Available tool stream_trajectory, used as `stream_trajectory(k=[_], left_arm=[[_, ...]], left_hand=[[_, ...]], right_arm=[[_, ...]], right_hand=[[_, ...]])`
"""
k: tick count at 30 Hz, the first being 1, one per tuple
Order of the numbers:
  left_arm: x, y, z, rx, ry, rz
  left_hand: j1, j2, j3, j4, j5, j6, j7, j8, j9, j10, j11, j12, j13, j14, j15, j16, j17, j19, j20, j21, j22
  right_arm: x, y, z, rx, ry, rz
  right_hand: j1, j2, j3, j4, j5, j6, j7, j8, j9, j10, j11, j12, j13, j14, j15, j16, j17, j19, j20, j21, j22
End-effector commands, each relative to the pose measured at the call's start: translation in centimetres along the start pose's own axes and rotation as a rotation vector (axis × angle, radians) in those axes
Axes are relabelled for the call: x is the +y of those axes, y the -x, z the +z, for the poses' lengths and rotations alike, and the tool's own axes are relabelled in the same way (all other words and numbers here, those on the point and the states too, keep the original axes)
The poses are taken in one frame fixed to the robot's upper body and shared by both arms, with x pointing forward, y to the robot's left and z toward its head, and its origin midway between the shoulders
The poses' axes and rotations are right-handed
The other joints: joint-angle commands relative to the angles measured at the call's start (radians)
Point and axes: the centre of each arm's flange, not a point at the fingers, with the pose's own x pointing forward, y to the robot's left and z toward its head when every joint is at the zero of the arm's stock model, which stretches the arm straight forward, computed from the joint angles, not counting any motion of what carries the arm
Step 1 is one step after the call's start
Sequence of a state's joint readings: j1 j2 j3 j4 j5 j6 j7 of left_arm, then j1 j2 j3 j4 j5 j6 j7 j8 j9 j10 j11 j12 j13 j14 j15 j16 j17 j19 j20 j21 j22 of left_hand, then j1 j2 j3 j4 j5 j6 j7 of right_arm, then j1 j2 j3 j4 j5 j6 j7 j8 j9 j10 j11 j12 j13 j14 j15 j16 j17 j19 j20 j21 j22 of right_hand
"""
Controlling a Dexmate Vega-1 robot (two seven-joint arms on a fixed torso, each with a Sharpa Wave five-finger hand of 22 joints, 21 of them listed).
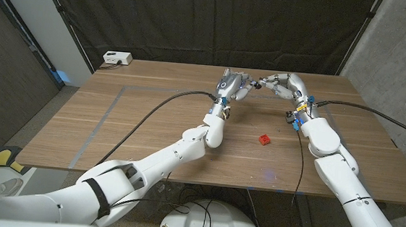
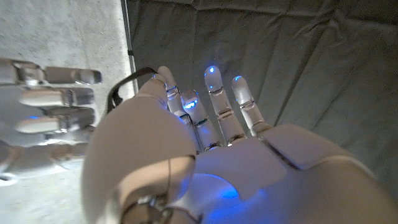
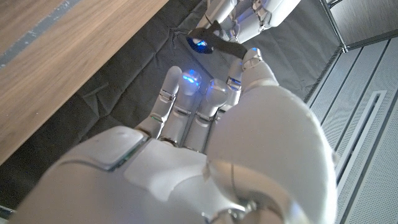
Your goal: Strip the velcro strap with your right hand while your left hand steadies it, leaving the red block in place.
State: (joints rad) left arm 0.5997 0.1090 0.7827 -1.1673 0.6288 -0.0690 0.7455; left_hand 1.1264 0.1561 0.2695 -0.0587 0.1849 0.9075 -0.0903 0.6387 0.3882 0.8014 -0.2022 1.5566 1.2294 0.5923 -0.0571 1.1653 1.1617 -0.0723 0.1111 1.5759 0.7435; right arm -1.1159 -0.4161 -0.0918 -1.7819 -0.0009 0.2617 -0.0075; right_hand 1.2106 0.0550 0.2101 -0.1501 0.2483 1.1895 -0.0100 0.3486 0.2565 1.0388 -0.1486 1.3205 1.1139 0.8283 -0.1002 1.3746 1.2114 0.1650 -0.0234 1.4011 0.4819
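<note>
Both hands are raised over the far middle of the table and meet at a short black velcro strap [image 1: 257, 84]. My left hand [image 1: 234, 84] grips one end of the strap [image 2: 124, 87], which curves away from its thumb. My right hand [image 1: 286, 84] pinches the other end, with the strap [image 3: 216, 45] running from its thumb tip to the left hand's fingers [image 3: 249, 14]. In the left wrist view the right hand [image 2: 46, 106] is close by, its fingers stretched toward the strap. The small red block [image 1: 265, 140] sits alone on the table, nearer to me than both hands.
A white box [image 1: 117, 58] with a cable sits at the wooden table's [image 1: 151, 131] far left corner. Grey tape lines [image 1: 105, 113] mark the table's left part. A dark curtain [image 1: 217, 20] hangs behind the table. Cables trail along both arms.
</note>
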Motion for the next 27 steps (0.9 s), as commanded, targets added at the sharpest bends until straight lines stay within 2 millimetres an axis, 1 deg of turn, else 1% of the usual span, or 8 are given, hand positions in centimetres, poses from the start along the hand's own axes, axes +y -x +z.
stream_trajectory(k=[1, 11, 18, 21, 24, 25, 26, 27], left_arm=[[-1.5, -0.8, -0.4, 0.299, 0.452, -0.458], [-2.0, -0.6, -0.5, 0.458, 0.731, -0.605], [-1.5, -0.6, -0.3, 0.402, 0.674, -0.562], [-1.0, -0.6, 0.0, 0.332, 0.596, -0.49], [-0.2, -0.5, 0.4, 0.241, 0.509, -0.395], [0.0, -0.5, 0.6, 0.222, 0.498, -0.383], [0.2, -0.4, 0.7, 0.201, 0.484, -0.366], [0.4, -0.3, 0.8, 0.189, 0.482, -0.356]], left_hand=[[0.026, 0.019, 0.033, -0.035, -0.003, 0.066, 0.091, 0.017, 0.074, -0.005, -0.004, -0.001, 0.004, -0.012, -0.139, 0.013, 0.006, -0.004, 0.013, 0.008, 0.025], [0.032, 0.021, 0.037, -0.036, -0.006, 0.064, 0.111, 0.024, 0.089, -0.015, -0.002, 0.0, 0.006, -0.024, -0.132, 0.028, 0.004, -0.013, 0.022, 0.008, 0.076], [0.034, 0.02, 0.041, -0.037, -0.006, 0.062, 0.113, 0.028, 0.102, -0.024, -0.001, 0.002, 0.006, -0.033, -0.129, 0.039, -0.004, -0.019, 0.025, 0.004, 0.119], [0.032, 0.02, 0.041, -0.034, -0.006, 0.056, 0.111, 0.028, 0.104, -0.027, 0.0, 0.001, 0.006, -0.036, -0.128, 0.04, -0.007, -0.023, 0.028, 0.002, 0.129], [0.006, 0.017, 0.037, -0.014, -0.01, 0.056, 0.072, -0.001, 0.068, -0.064, -0.001, -0.012, -0.005, -0.063, -0.137, 0.038, -0.018, -0.013, 0.031, -0.019, 0.146], [-0.039, 0.025, 0.03, 0.024, -0.012, 0.027, 0.075, -0.037, 0.04, -0.083, -0.006, -0.042, -0.038, -0.078, -0.135, 0.031, -0.031, -0.009, 0.032, -0.028, 0.155], [-0.075, 0.022, 0.026, 0.053, -0.01, -0.01, 0.081, -0.086, 0.005, -0.115, -0.006, -0.081, -0.075, -0.113, -0.133, 0.022, -0.039, -0.023, 0.044, -0.04, 0.17], [-0.117, 0.01, 0.013, 0.082, -0.008, -0.032, 0.083, -0.126, -0.026, -0.129, -0.004, -0.125, -0.128, -0.129, -0.133, 0.015, -0.052, -0.029, 0.044, -0.05, 0.183]], right_arm=[[0.0, 0.1, -0.2, -0.061, 0.011, -0.036], [-0.3, 0.4, -0.3, -0.079, 0.004, -0.062], [-0.7, 0.4, -0.2, -0.086, 0.003, -0.061], [-0.7, 0.4, -0.1, -0.088, 0.001, -0.054], [-0.8, 0.5, -0.1, -0.086, -0.003, -0.056], [-0.8, 0.5, -0.1, -0.086, -0.001, -0.058], [-0.8, 0.6, -0.1, -0.087, -0.002, -0.055], [-0.8, 0.6, -0.1, -0.088, -0.002, -0.054]], right_hand=[[-0.011, -0.002, 0.014, 0.0, 0.008, 0.024, 0.015, 0.012, 0.05, 0.005, -0.01, -0.001, 0.001, 0.012, -0.115, -0.005, 0.009, -0.008, -0.003, 0.014, 0.0], [-0.022, -0.012, 0.027, 0.0, 0.018, 0.023, 0.01, 0.022, 0.064, 0.004, -0.011, -0.003, 0.014, 0.017, -0.115, -0.016, 0.014, -0.021, -0.009, 0.035, -0.008], [-0.028, -0.018, 0.035, 0.0, 0.021, 0.02, 0.009, 0.026, 0.071, 0.005, -0.01, -0.007, 0.017, 0.016, -0.115, -0.022, 0.014, -0.029, -0.009, 0.044, -0.014], [-0.032, -0.02, 0.039, 0.001, 0.023, 0.019, 0.008, 0.028, 0.074, 0.0, -0.012, -0.002, 0.032, 0.016, -0.115, -0.025, 0.015, -0.033, -0.008, 0.049, -0.017], [-0.033, -0.021, 0.043, 0.001, 0.024, 0.019, 0.007, 0.029, 0.077, 0.002, -0.012, -0.005, 0.029, 0.016, -0.115, -0.027, 0.015, -0.036, -0.008, 0.052, -0.019], [-0.034, -0.021, 0.043, 0.001, 0.025, 0.02, 0.007, 0.03, 0.077, 0.002, -0.013, -0.004, 0.03, 0.016, -0.115, -0.027, 0.015, -0.036, -0.009, 0.052, -0.019], [-0.035, -0.021, 0.046, 0.001, 0.026, 0.018, 0.007, 0.031, 0.079, 0.0, -0.014, -0.007, 0.029, 0.016, -0.115, -0.029, 0.015, -0.037, -0.009, 0.055, -0.021], [-0.036, -0.022, 0.047, 0.001, 0.026, 0.019, 0.007, 0.031, 0.08, 0.002, -0.014, -0.01, 0.025, 0.016, -0.115, -0.03, 0.015, -0.04, -0.008, 0.056, -0.022]])
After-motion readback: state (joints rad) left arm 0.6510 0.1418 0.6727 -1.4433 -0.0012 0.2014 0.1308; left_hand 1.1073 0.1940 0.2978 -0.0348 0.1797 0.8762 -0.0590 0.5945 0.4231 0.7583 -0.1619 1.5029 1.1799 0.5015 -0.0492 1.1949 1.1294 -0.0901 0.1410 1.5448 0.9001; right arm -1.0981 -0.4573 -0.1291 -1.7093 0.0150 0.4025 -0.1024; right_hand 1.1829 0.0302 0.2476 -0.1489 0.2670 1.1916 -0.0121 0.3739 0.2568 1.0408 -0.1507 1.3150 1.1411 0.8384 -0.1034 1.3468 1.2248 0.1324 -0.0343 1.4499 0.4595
